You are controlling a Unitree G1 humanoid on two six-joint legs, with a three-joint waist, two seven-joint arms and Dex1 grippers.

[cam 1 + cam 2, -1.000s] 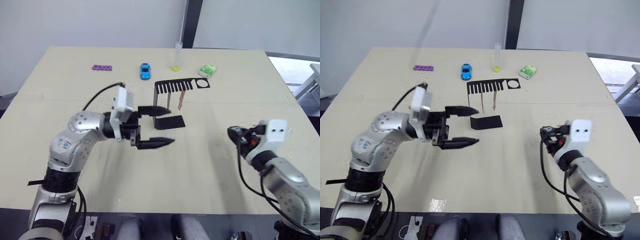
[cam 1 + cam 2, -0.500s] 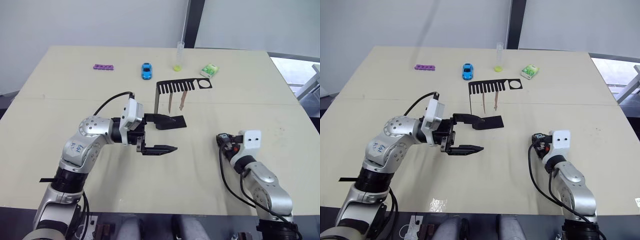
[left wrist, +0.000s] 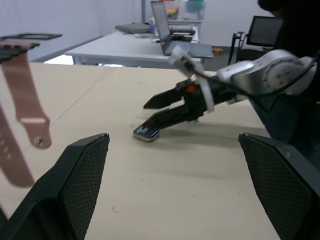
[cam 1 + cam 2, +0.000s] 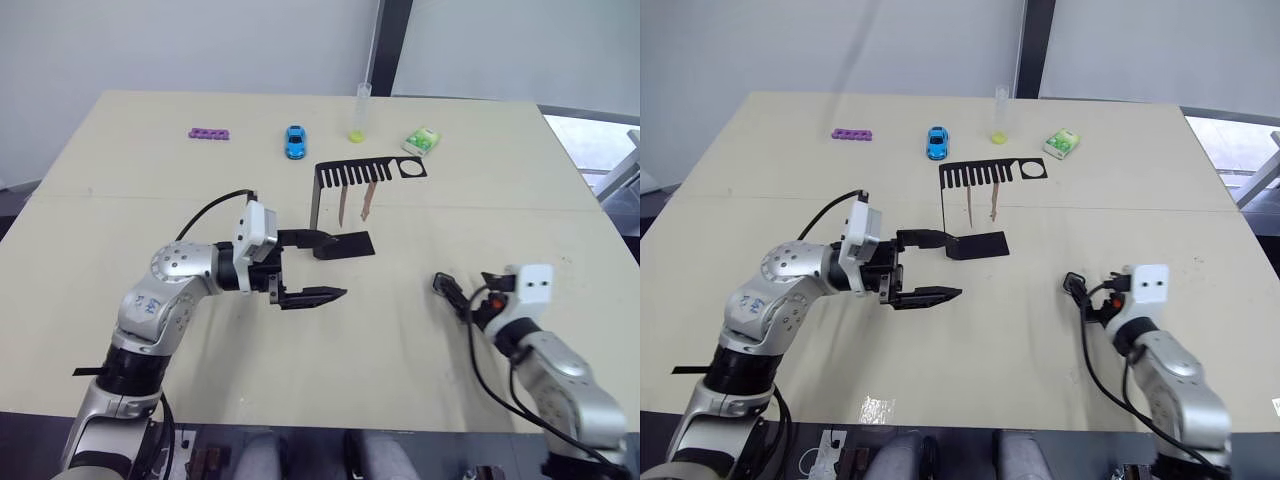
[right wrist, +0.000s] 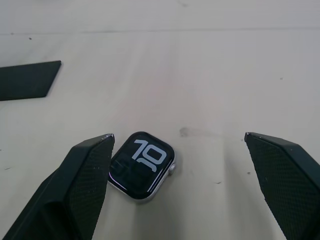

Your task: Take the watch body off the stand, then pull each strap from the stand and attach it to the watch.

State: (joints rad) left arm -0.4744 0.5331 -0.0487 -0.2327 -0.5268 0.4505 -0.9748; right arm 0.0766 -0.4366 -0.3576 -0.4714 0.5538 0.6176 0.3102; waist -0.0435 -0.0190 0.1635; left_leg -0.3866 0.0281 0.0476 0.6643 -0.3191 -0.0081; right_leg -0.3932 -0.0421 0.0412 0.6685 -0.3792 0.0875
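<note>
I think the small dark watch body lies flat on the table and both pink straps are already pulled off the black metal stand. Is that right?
Not quite. The small dark watch body lies flat on the table, but both pink straps hang from the black metal stand, as the left eye view shows.

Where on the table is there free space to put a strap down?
Bare table lies between the left tool and the right tool, in front of the stand. It is crowded at the far edge: purple bar, blue toy car, test tube, green packet.
</note>
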